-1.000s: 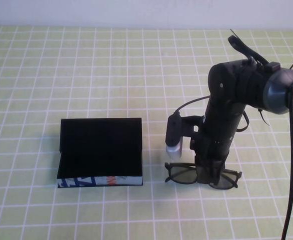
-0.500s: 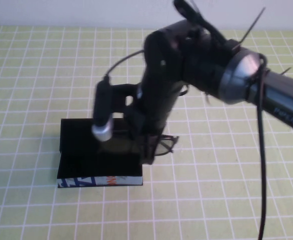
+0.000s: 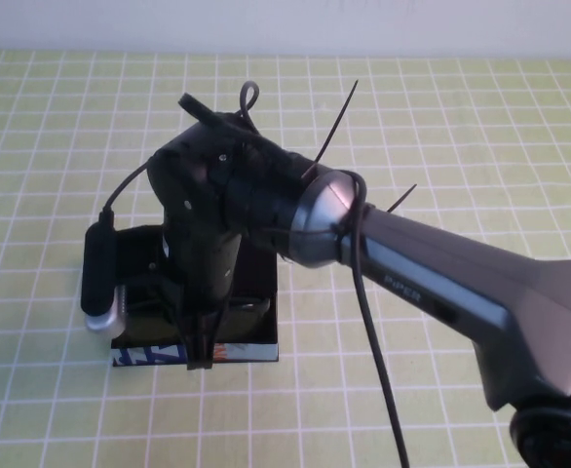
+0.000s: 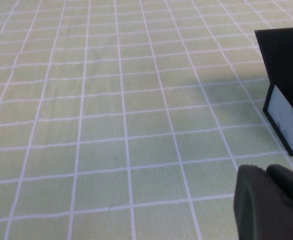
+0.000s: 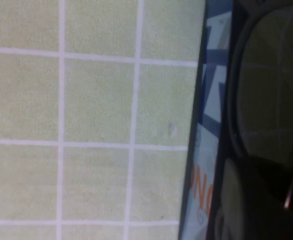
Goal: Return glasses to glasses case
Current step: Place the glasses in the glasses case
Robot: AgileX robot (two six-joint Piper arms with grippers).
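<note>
The glasses case (image 3: 149, 353) lies open on the checked mat, its lid laid back and its blue-white front with the orange mark facing me. My right gripper (image 3: 200, 349) reaches down over the case's front edge and is shut on the glasses (image 3: 247, 306), which hang just above the case's opening. The right wrist view shows a tinted lens (image 5: 271, 85) beside the case front (image 5: 206, 150), with one fingertip (image 5: 244, 200) on the frame. My left gripper (image 4: 274, 202) is shut and empty, low over the mat, apart from the case (image 4: 286, 65).
The green checked mat (image 3: 441, 127) covers the table. The right arm's body and wrist camera (image 3: 100, 283) hide most of the case's inside in the high view. A pale wall runs along the far edge.
My right gripper lifted the glasses off the mat to the right of the case and carried them left, over the open case. The case has not moved.
</note>
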